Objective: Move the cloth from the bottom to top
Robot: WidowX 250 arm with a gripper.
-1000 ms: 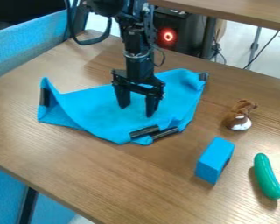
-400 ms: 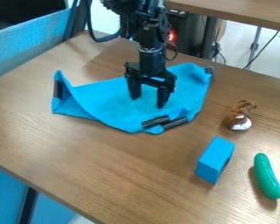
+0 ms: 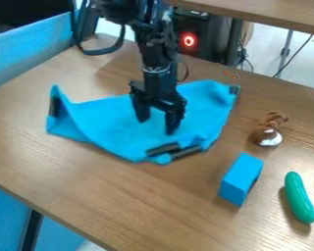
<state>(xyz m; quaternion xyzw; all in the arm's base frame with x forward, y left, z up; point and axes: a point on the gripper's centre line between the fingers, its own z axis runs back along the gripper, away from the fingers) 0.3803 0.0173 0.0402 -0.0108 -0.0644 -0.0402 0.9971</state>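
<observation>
Has the black gripper (image 3: pixel 157 126) down at the rumpled blue cloth (image 3: pixel 107 122), with jaws parted wide and gripping nothing, above fabric spread across the tabletop's (image 3: pixel 114 196) upper left and middle, left of the brown-and-white toy (image 3: pixel 268 130), blue block (image 3: pixel 239 180) and green cucumber (image 3: pixel 299 197).

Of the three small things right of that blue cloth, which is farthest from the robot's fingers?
The smooth green cucumber-shaped toy, at lower right. The rectangular blue block and the small brown-and-white figure are both closer.
</observation>
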